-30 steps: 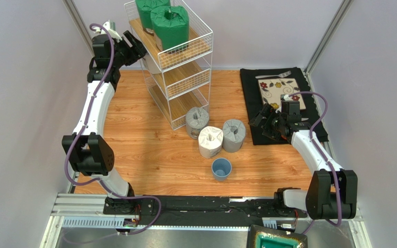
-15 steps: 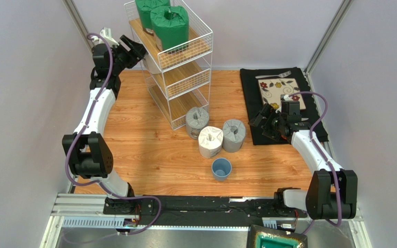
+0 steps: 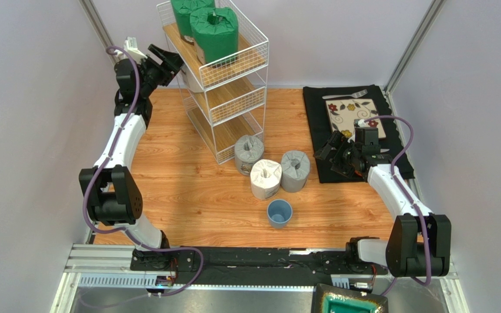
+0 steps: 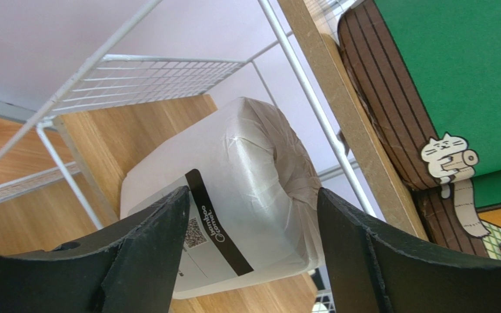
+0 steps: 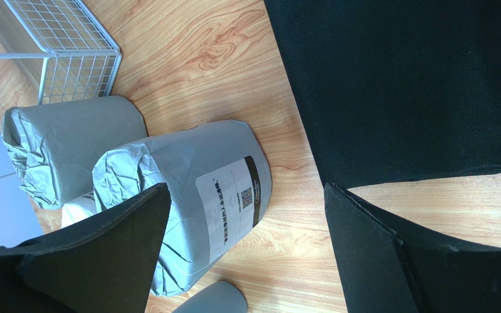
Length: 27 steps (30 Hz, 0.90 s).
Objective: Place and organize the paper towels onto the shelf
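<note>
- The left gripper [image 3: 168, 60] is at the upper left of the overhead view, against the left side of the shelf [image 3: 237, 65]. Its jaws stand wide.
- In the left wrist view a white roll [image 4: 246, 163] stands upright on the plank below the top tier, beyond the spread fingers [image 4: 148, 248]. The left finger covers its lower corner, so we cannot confirm contact there.
- From overhead this roll is mostly hidden under the top tier.
- Two green rolls sit on the top tier. The near one [image 3: 214, 32] is in full view, while the far one [image 3: 184, 12] is cut off by the upper edge of the frame.
- The right gripper [image 3: 330, 151] hovers at the left edge of the black mat [image 3: 318, 111], jaws wide, with nothing between them.
- Three rolls stand on the table at centre frame: grey [image 3: 248, 153], white [image 3: 265, 178], grey [image 3: 295, 170]. The blue cup [image 3: 279, 212] is just below them.
- In the right wrist view the white roll is reduced to a sliver [image 5: 77, 208] behind one grey roll [image 5: 188, 195]. The cup [image 5: 210, 301] is cut off at the bottom edge.
</note>
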Each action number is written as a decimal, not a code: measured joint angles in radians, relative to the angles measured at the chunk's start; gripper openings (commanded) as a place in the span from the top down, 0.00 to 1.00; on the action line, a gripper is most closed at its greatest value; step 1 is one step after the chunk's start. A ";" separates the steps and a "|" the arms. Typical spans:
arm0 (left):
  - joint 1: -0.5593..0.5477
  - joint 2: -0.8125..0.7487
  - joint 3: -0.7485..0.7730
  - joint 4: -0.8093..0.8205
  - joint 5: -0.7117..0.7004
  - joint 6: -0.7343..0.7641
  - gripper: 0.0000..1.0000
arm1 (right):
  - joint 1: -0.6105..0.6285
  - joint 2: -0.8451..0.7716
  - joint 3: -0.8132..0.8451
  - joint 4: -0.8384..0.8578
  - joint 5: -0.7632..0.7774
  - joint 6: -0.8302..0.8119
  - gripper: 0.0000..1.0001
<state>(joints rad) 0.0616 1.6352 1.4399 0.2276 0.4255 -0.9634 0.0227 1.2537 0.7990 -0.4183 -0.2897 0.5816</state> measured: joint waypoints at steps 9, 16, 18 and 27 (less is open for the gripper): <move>0.005 0.001 -0.023 0.054 0.027 -0.066 0.19 | 0.000 0.000 0.000 0.000 0.000 0.000 0.09; 0.005 0.007 -0.042 0.104 0.051 -0.111 0.18 | 0.000 0.000 0.000 0.000 0.000 0.000 0.09; 0.005 0.011 -0.046 0.117 0.058 -0.126 0.18 | 0.000 0.000 0.000 0.000 0.000 -0.002 0.09; 0.005 0.031 -0.056 0.161 0.082 -0.158 0.18 | 0.000 0.000 0.000 -0.001 0.000 -0.002 0.09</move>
<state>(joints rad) 0.0669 1.6665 1.3838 0.3885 0.5076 -1.1217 0.0227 1.2533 0.7990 -0.4194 -0.2893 0.5793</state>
